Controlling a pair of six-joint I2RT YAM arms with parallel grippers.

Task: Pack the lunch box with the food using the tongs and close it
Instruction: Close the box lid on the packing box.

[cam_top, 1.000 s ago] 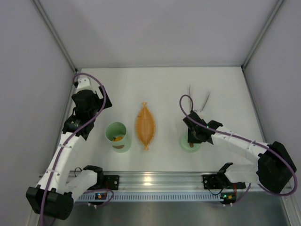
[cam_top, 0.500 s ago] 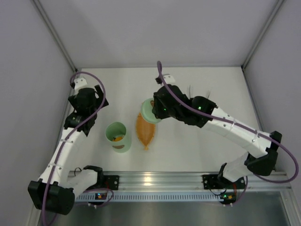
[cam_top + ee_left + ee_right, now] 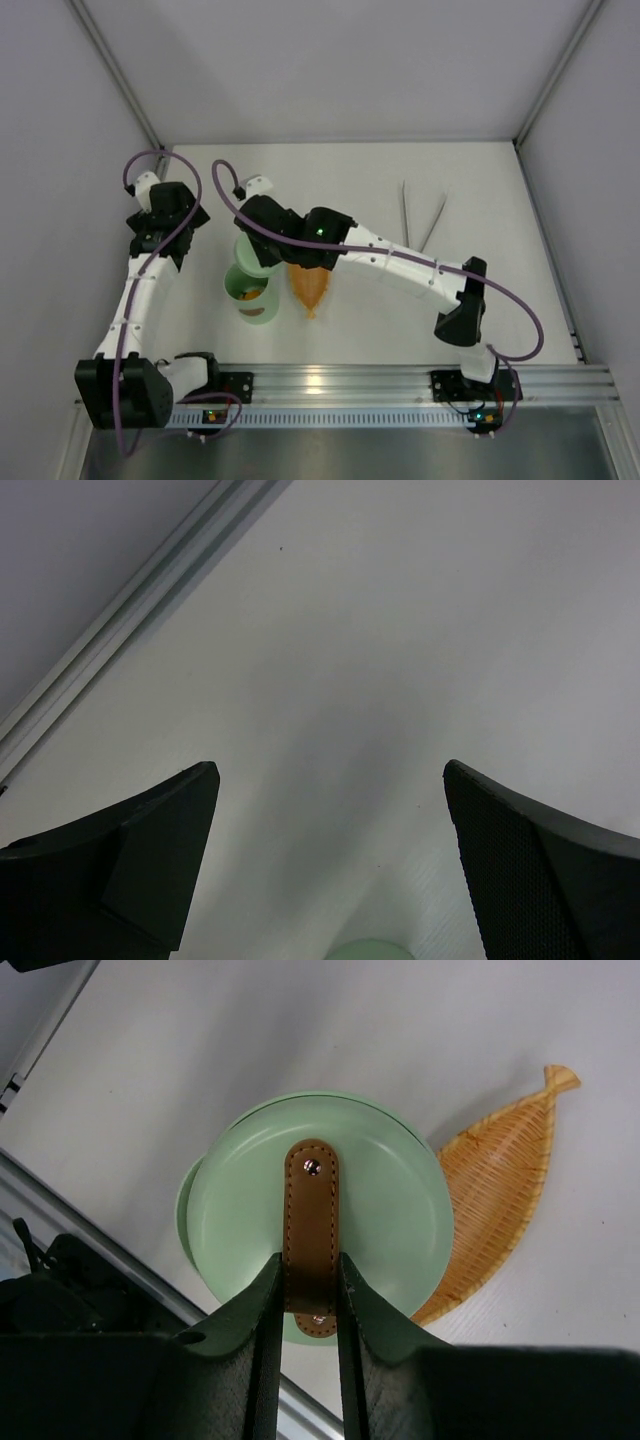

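Note:
The pale green lunch box (image 3: 250, 300) stands left of centre, with orange food (image 3: 251, 293) showing inside it. My right gripper (image 3: 310, 1260) is shut on the brown handle (image 3: 310, 1200) of the round green lid (image 3: 390, 1210). The lid is over the box, a little off-centre, so the box's rim (image 3: 186, 1210) peeks out at the left. Whether the lid touches the rim I cannot tell. In the top view the right wrist (image 3: 265, 238) covers the box's far side. The silver tongs (image 3: 420, 215) lie at the back right. My left gripper (image 3: 330, 770) is open over bare table, back left of the box.
The orange leaf-shaped dish (image 3: 310, 283) lies just right of the lunch box, under the right forearm. The left wall and its rail (image 3: 140, 600) run close to the left gripper. The metal base rail (image 3: 320, 385) runs along the near edge.
The right arm lifted the lid from the right side of the table and carried it left, across the leaf dish, to above the lunch box. The left arm drew back toward the far left.

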